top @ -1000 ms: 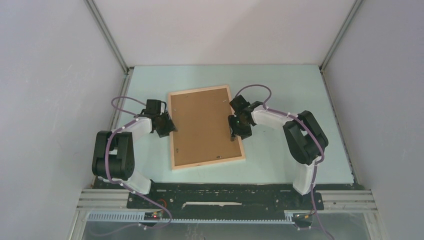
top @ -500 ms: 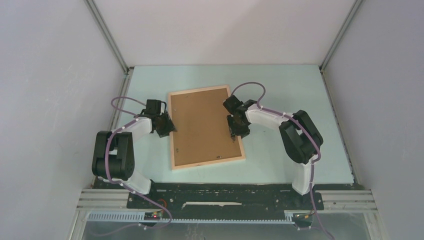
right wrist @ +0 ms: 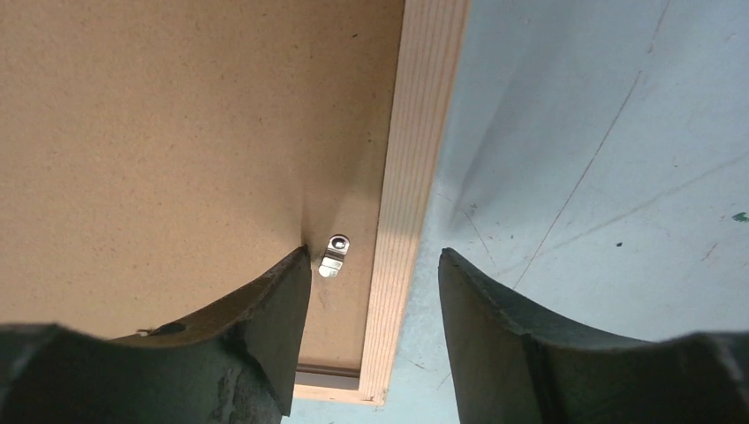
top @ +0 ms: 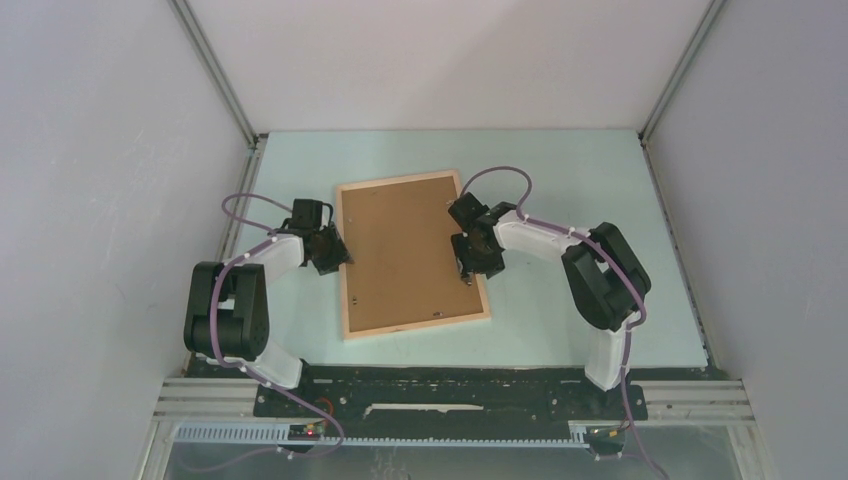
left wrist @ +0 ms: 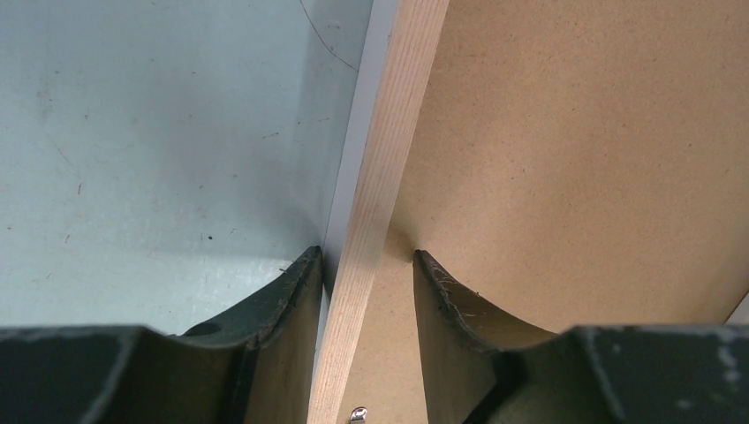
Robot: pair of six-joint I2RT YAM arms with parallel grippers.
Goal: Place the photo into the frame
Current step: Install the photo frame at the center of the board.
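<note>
Apparently bracing the frame [left wrist: 386,159], left end effector [left wrist: 365,256] narrowly straddles its 9 o'clock rail, grip unclear; right end effector [right wrist: 375,254] gapes opposite.

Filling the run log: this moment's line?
left gripper: open astride left rail | right gripper: open astride right rail | photo: board up in frame

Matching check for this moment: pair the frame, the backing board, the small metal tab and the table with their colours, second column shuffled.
1. frame
2. backing board
3. metal tab
4. table

a. shiny silver
b. pale blue-green
c. brown
d. pale natural wood

Pairs: 1-d, 2-c, 3-a, 4-b
</note>
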